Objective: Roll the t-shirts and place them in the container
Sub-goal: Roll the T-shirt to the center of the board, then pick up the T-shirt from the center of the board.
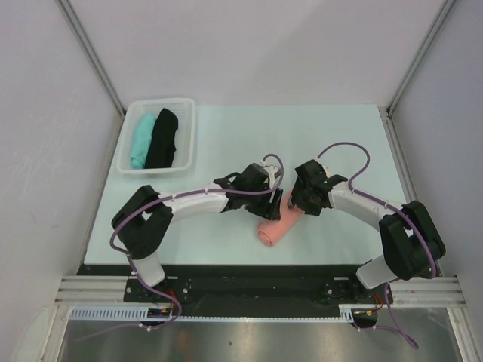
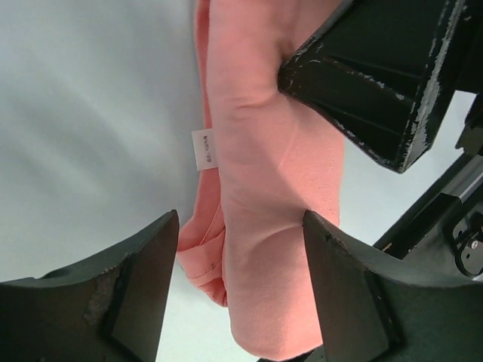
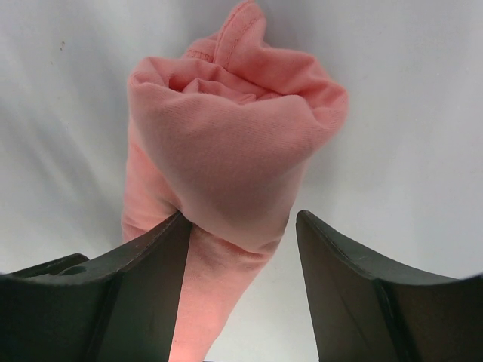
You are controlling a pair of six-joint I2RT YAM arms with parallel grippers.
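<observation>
Top external: salmon-pink t-shirt (image 1: 273,228) lies rolled on the counter (image 1: 226,136), mid-near, its far end between both hands. Left hand (image 2: 238,226) is open, fingers astride the roll. Right hand (image 3: 238,222) is open too: one finger touches cloth, the other stands clear. Teal t-shirt (image 1: 141,139) and black t-shirt (image 1: 162,138) lie in the basket (image 1: 187,143), far left.

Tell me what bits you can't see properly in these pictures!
- Top view: the far end of the pink t-shirt roll is hidden under the left gripper and right gripper.
- Top view: the teal t-shirt and black t-shirt in the basket are too small to tell rolled from folded.
- Left wrist view: the white label has print too tiny to read.
- Right wrist view: the roll's lower end is cut off by the bottom edge.
</observation>
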